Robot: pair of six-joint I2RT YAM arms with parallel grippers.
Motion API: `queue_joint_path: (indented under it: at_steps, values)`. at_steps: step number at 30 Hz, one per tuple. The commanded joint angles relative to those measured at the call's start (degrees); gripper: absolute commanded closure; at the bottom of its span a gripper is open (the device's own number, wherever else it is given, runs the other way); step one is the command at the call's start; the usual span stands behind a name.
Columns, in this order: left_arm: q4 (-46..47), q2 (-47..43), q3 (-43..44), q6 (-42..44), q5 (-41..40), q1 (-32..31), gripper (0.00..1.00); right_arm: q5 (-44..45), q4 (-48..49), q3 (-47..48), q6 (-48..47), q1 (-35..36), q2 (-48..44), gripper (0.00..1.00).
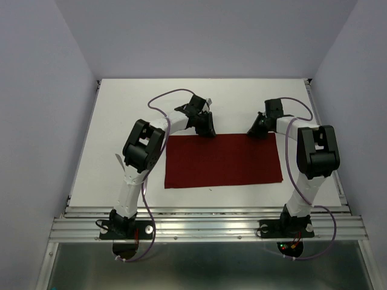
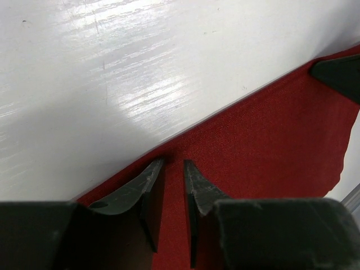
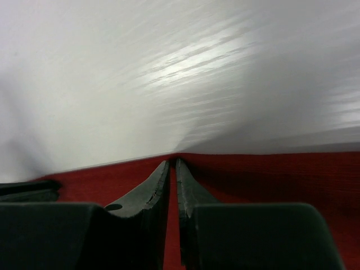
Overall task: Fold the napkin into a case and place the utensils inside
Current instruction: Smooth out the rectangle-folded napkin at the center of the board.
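The dark red napkin [image 1: 224, 160] lies spread flat on the white table, a wide rectangle between the two arms. My left gripper [image 1: 205, 130] stands at its far edge near the middle. In the left wrist view the left gripper [image 2: 173, 162] has its jaws a small gap apart, tips down on the napkin [image 2: 270, 129]. My right gripper [image 1: 257, 130] is at the far edge near the right corner. In the right wrist view the right gripper [image 3: 172, 161] has its jaws almost together, pinching the napkin [image 3: 281, 174] where its edge rises to a small peak. Part of a utensil shows on the table just left of my left arm.
The white table [image 1: 139, 103] stretches behind and to the left of the cloth. Pale walls close in the back and both sides. A metal rail [image 1: 205, 226] runs along the near edge by the arm bases. The right gripper's dark finger [image 2: 337, 73] shows in the left wrist view.
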Motion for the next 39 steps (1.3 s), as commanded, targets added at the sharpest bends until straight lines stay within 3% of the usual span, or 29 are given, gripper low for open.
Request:
queue_joint_path:
  at_steps: [1,9,20,39]
  values:
    - [-3.17,0.69,2.54,2.45,-1.45,0.10,0.68,3.78,-1.73,-2.31,-4.13,-4.04,-3.21,0.85]
    - [-4.75,1.04,4.73,3.33,-2.15,0.10,0.68,6.15,-2.52,-4.60,-5.28,-11.77,-6.11,0.85]
    - [-7.30,-0.36,5.35,5.53,-4.53,0.98,0.68,8.53,-2.79,-5.21,-5.28,-14.15,-4.35,0.87]
    - [-6.16,-12.05,-11.78,7.37,-7.52,14.77,0.68,9.23,-2.87,-5.91,-5.01,-16.35,-3.03,0.87]
